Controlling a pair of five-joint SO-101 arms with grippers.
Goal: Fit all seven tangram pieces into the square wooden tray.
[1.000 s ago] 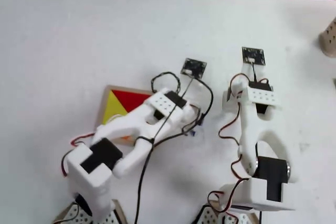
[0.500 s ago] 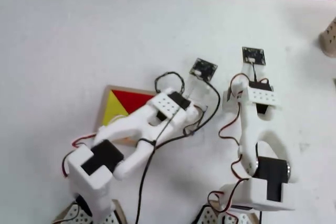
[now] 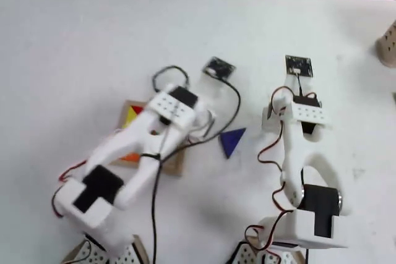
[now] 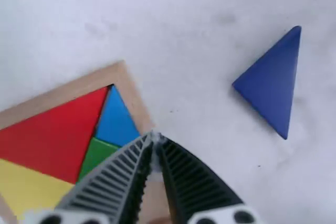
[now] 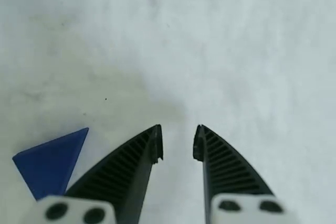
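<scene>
The left pincer (image 4: 154, 140) was closed and empty, its tips at the rim of the wooden tray (image 4: 131, 90), in which coloured pieces (image 4: 58, 124) already lay. The blue triangle (image 4: 273, 80) lay flat on the worktop (image 3: 93, 41), apart from the tray and between the 2 arms. The right pincer (image 5: 177, 142) was narrowly parted, holding nothing, near that triangle. Recommended procedure: open a pincer wide, grip the triangle across 2 edges, then align it with the vacant slot before lowering.
</scene>
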